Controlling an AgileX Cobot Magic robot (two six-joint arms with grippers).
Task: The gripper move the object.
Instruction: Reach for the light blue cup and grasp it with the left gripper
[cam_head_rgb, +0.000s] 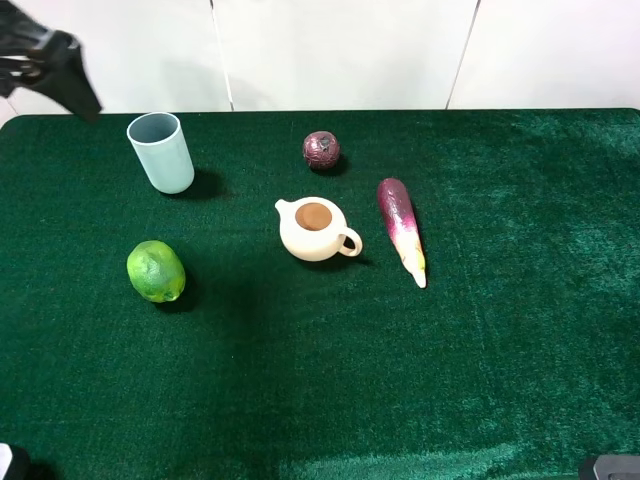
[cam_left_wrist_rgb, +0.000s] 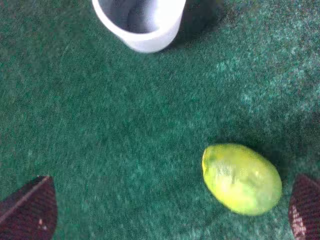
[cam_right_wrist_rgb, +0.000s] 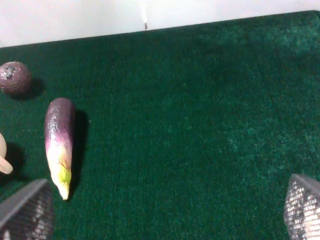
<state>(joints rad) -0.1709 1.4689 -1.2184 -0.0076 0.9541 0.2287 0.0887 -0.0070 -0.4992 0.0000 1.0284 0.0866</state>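
The pale blue-green cup (cam_head_rgb: 161, 151) stands upright and free at the back left of the green cloth. It also shows in the left wrist view (cam_left_wrist_rgb: 140, 22), with its far part cut off by the top edge. My left gripper (cam_head_rgb: 50, 65) is a black shape raised high at the far back left, left of the cup and not touching it. In the left wrist view the left gripper (cam_left_wrist_rgb: 167, 207) is open and empty, its fingertips (cam_left_wrist_rgb: 30, 207) wide apart. My right gripper (cam_right_wrist_rgb: 164, 210) is open and empty over bare cloth on the right side.
A green lime (cam_head_rgb: 156, 271) lies in front of the cup, also in the left wrist view (cam_left_wrist_rgb: 242, 178). A cream teapot (cam_head_rgb: 315, 230) sits mid-table. A purple eggplant (cam_head_rgb: 401, 228) lies to its right, and a dark round fruit (cam_head_rgb: 321, 149) behind it. The table (cam_head_rgb: 500, 350) ends at a white wall.
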